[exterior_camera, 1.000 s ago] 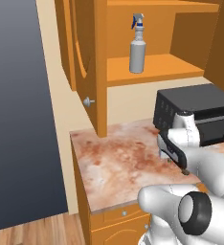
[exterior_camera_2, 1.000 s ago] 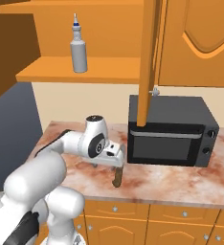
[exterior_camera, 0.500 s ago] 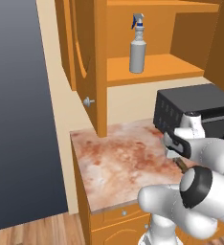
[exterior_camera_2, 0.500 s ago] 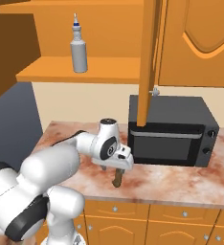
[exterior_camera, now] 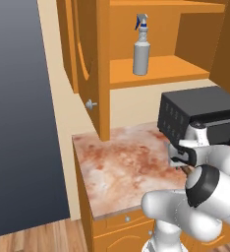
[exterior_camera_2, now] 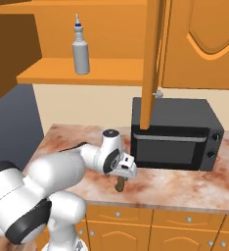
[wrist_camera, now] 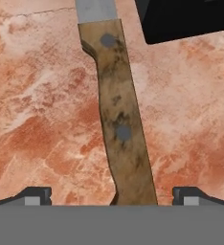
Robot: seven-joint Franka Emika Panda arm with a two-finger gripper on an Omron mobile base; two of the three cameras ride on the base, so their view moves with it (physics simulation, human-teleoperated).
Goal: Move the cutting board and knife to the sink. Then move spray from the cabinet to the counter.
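Observation:
The knife (wrist_camera: 116, 119) lies flat on the marbled counter (wrist_camera: 42, 105), its brown wooden handle running toward me and its grey blade at the far end. My gripper (wrist_camera: 111, 196) is open just above it, one fingertip on each side of the handle end, touching nothing. From the base, the gripper (exterior_camera_2: 120, 177) hangs low in front of the microwave, with the handle (exterior_camera_2: 119, 185) poking out beneath it. The spray (exterior_camera: 141, 47) stands upright on the shelf of the open cabinet (exterior_camera: 158, 69), also seen from the right as spray (exterior_camera_2: 80, 46). The cutting board and sink are out of view.
A black microwave (exterior_camera_2: 177, 132) sits on the counter (exterior_camera_2: 185, 184) right beside the knife's blade end. An open cabinet door (exterior_camera_2: 153, 59) hangs over the microwave; another open door (exterior_camera: 87, 49) stands left of the shelf. The counter's left edge (exterior_camera: 80, 172) drops to the floor.
The hand has sunk slightly toward the counter over the knife while the arm's elbow swung round. The jaws stayed open and the knife has not moved.

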